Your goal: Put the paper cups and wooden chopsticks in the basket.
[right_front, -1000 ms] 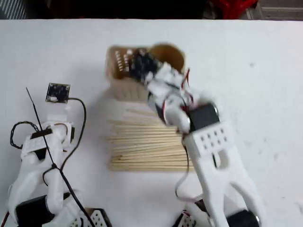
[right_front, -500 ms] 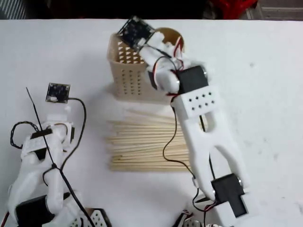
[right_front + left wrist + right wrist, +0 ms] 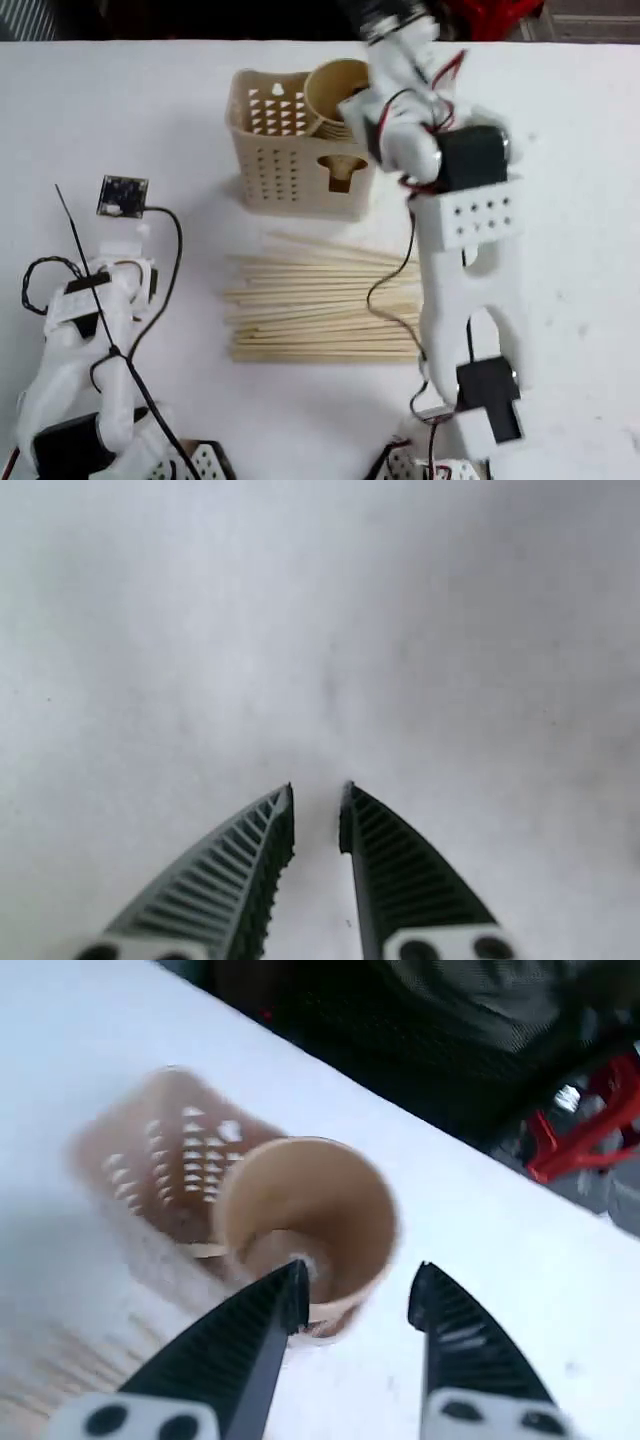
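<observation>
Risk assessment: the chopsticks (image 3: 310, 305) lie loose in a flat bundle on the worktop (image 3: 560, 150), just in front of the basket (image 3: 290, 170). Being thin, smooth wooden sticks, they would likely roll, fan out or slip from a pinch, so a grasp may lift only a few and scatter the others. They look long against the basket, so they may jam on its rim or overhang. The basket is light-looking beige plastic, box-shaped, with perforated walls and a handle cut-out; a nudge from the arm or its loose wires could slide or tip it. One tan cup (image 3: 338, 88), a thin-walled taper with a round mouth, sits inside on the side nearer the right arm and takes up room the sticks need. Whether more cups are nested in it cannot be told. The right end effector (image 3: 360, 1275) hangs above the cup, jaws apart and empty. The left end effector (image 3: 317, 792) is over bare worktop, its ribbed jaws all but together and holding nothing.
</observation>
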Robot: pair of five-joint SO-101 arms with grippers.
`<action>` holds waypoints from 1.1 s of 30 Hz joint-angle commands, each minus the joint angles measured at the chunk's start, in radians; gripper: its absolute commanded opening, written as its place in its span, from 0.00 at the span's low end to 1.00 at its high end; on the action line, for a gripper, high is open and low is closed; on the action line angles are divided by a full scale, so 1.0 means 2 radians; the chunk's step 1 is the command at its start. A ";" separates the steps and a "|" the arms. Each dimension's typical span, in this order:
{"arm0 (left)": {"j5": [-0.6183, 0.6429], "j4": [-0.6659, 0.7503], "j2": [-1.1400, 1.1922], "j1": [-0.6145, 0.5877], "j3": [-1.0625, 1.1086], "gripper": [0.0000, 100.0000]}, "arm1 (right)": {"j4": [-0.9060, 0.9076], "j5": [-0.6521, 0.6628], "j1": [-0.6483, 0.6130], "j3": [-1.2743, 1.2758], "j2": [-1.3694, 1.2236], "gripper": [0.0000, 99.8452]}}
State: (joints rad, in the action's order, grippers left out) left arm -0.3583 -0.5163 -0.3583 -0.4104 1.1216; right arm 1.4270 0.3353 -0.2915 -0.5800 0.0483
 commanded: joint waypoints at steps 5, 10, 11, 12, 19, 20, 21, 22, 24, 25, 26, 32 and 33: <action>-0.006 0.012 -0.013 0.008 -0.002 0.10 | -0.003 -0.020 0.026 -0.065 -0.096 0.28; -0.006 0.012 -0.013 0.008 -0.002 0.10 | 0.009 -0.020 0.028 -0.098 -0.152 0.26; -0.006 0.012 -0.013 0.008 -0.002 0.10 | 0.009 -0.020 0.029 -0.100 -0.163 0.26; -0.006 0.012 -0.013 0.008 -0.002 0.10 | 0.007 -0.020 0.030 -0.101 -0.171 0.26; -0.006 0.012 -0.013 0.008 -0.002 0.10 | 0.003 -0.020 0.043 -0.101 -0.229 0.26; -0.006 0.012 -0.013 0.008 -0.002 0.10 | 0.004 -0.020 0.043 -0.101 -0.234 0.24; -0.006 0.012 -0.013 0.008 -0.002 0.10 | 0.005 -0.020 0.043 -0.101 -0.239 0.22; -0.006 0.012 -0.013 0.008 -0.002 0.10 | 0.005 -0.020 0.043 -0.101 -0.243 0.18; -0.006 0.012 -0.013 0.008 -0.002 0.10 | 0.005 -0.020 0.045 -0.101 -0.247 0.09; -0.006 0.012 -0.013 0.008 -0.002 0.10 | 0.005 -0.022 0.048 -0.101 -0.247 0.04; -0.006 0.012 -0.013 0.008 -0.002 0.10 | 0.005 -0.034 0.052 -0.101 -0.247 0.01; -0.006 0.012 -0.013 0.008 -0.002 0.10 | 0.082 -0.060 0.072 -0.156 -0.246 0.01; -0.006 0.012 -0.013 0.008 -0.002 0.10 | 0.102 -0.061 0.075 -0.178 -0.247 0.01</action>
State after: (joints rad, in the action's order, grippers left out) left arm -0.3583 -0.5163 -0.3583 -0.4104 1.1216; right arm 1.4991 0.2279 -0.1703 -0.8255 -0.4473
